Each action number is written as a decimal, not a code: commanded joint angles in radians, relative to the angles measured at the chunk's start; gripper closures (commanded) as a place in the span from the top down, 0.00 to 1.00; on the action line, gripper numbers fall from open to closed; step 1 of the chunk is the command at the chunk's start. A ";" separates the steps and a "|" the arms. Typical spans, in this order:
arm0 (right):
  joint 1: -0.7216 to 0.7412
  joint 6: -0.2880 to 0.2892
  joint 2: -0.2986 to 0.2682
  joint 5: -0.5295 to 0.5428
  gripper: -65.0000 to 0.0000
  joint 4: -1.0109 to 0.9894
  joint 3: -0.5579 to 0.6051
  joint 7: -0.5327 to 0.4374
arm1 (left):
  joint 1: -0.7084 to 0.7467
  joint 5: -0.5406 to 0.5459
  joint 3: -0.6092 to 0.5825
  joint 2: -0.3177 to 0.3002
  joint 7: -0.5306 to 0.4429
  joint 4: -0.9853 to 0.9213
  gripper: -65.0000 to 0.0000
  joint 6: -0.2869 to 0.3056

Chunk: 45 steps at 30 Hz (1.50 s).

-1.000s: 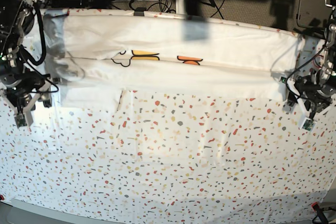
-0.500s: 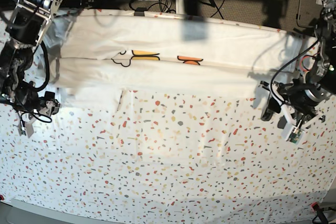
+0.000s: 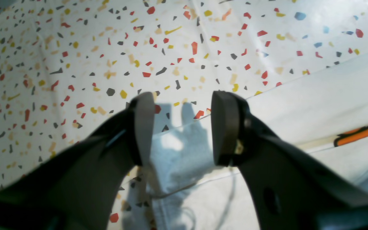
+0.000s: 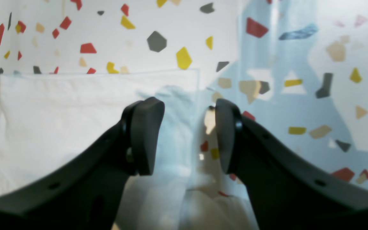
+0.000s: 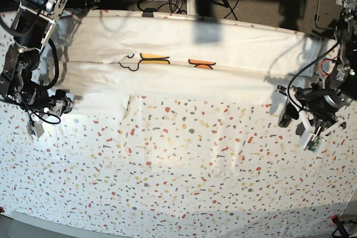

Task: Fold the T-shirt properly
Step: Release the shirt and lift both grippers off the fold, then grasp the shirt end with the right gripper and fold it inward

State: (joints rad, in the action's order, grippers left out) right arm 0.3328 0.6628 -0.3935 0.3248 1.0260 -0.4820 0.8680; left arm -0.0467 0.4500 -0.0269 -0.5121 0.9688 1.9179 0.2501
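The right arm has dropped toward the near hem and the left has risen since a second ago: in the left wrist view the left gripper (image 3: pixel 182 127) is straddling a T-shirt (image 3: pixel 315 102) corner, jaws apart; likewise the right gripper (image 4: pixel 187 134); from base, the white band is lying crosswise along the tabletop's (image 5: pixel 184 176) far edge.

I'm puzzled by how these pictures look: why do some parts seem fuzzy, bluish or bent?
Right wrist view: the hand and T-shirt are blurred, with bluish shadow. Left wrist view: sharp tabletop, soft black fingers. Base view: the table bulges like a fisheye, with dark shadows on the shirt.
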 commanded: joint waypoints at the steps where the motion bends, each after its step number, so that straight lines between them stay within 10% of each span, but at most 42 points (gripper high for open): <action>1: 0.027 0.007 -0.019 0.016 0.45 0.011 -0.002 -0.015 | -0.017 0.004 0.007 -0.012 -0.023 0.015 0.43 -0.003; 10: 0.027 0.006 -0.018 0.016 0.35 -0.102 -0.002 -0.045 | -0.017 0.005 0.007 -0.012 -0.023 0.015 0.43 -0.003; 16: 0.027 0.006 -0.019 0.001 0.00 -0.108 -0.002 -0.032 | -0.017 0.005 0.007 -0.012 -0.023 0.015 0.43 -0.003; 19: 0.036 0.011 -0.020 0.027 0.00 -0.107 -0.002 -0.006 | -0.017 0.005 0.007 -0.012 -0.023 0.015 0.43 -0.003; 30: 0.051 0.035 -0.018 0.357 0.00 0.089 -0.002 0.199 | -0.017 0.004 0.007 -0.012 -0.018 0.015 0.43 -0.003; 39: -0.144 0.035 -0.016 0.841 0.00 0.401 -0.002 0.528 | -0.017 0.004 0.007 -0.012 -0.017 0.015 0.43 -0.003; 45: -0.334 0.035 -0.017 1.148 0.00 0.620 -0.002 0.528 | -0.017 0.004 0.007 -0.012 -0.015 0.015 0.43 -0.003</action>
State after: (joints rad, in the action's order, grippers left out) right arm -0.0113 0.6941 -0.3935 1.4456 1.6341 -0.4782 1.4048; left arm -0.0460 0.4488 -0.0269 -0.5121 0.9718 1.9179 0.2497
